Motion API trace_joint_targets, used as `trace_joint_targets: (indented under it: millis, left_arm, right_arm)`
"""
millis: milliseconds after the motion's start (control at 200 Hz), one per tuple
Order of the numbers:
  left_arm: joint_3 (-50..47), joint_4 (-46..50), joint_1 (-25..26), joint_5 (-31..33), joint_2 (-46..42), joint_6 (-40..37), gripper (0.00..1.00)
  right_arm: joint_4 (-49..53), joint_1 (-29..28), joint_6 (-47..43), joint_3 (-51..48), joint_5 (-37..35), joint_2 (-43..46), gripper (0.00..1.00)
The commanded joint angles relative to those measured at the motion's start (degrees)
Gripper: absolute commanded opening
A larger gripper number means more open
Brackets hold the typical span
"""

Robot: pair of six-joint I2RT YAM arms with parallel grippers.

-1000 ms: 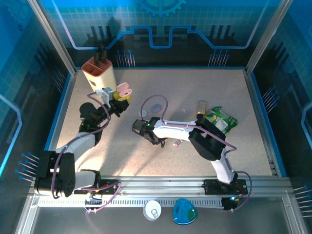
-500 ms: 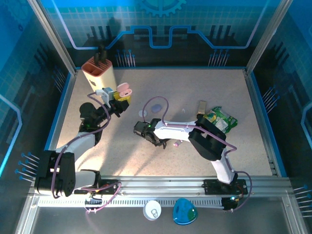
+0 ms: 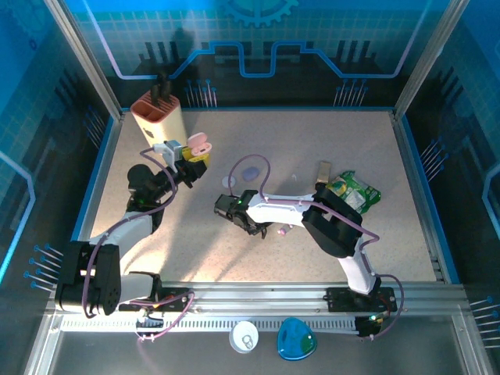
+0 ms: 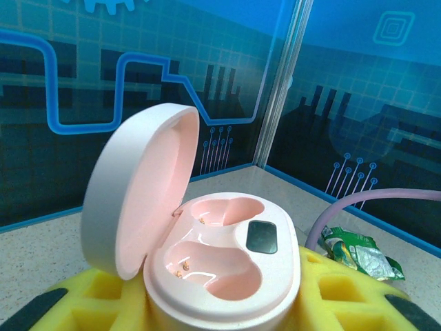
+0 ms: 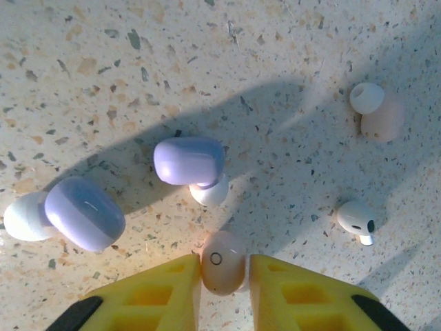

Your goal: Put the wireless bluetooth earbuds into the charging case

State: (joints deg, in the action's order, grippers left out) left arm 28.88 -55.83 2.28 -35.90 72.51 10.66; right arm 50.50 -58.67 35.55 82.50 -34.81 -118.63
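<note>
My left gripper point(image 3: 194, 156) is held up at the back left, shut on an open pink charging case point(image 4: 275, 265). Its lid point(image 4: 141, 186) is tipped back and both wells are empty. My left gripper's yellow fingers point(image 4: 337, 289) press its sides. On the table, my right gripper point(image 5: 222, 270) is shut on a pink earbud point(image 5: 222, 261). Just ahead lie two lavender earbuds point(image 5: 187, 160) point(image 5: 84, 212), a white earbud point(image 5: 357, 221) and a second pink earbud point(image 5: 377, 116). From above, my right gripper point(image 3: 248, 223) is low at the table's centre.
A beige holder point(image 3: 158, 116) stands at the back left. A green snack packet point(image 3: 355, 191) and a yellowish stick point(image 3: 323, 170) lie right of centre. A lavender case point(image 3: 250, 172) rests behind the right gripper. The right arm's purple cable point(image 3: 254, 160) loops over it.
The right gripper has edged slightly to the right over the table. The left arm and its pink case have not moved.
</note>
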Motion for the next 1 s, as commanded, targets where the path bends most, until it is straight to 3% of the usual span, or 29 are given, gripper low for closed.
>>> trace_joint_targets:
  millis: [0, 350, 725, 995]
  left_arm:
    - [0.5, -1.6, -0.5, -1.9, -0.3, 0.4, 0.35]
    - [0.3, -1.1, -0.5, -2.9, -0.3, 0.2, 0.35]
    - [-0.6, -2.1, 1.9, -5.2, 1.0, 0.0, 0.35]
    - [-0.7, 2.3, 7.3, -6.0, 1.3, -6.8, 0.34]
  right_arm:
    - [0.0, 0.7, 0.4, -0.3, 0.7, -0.7, 0.24]
    - [-4.8, 3.1, 0.7, -4.6, 5.0, 5.4, 0.24]
    - [-11.6, 10.5, 1.1, -16.3, 13.8, 22.5, 0.24]
    - [-13.0, 18.1, 1.5, -22.5, 23.1, 34.6, 0.23]
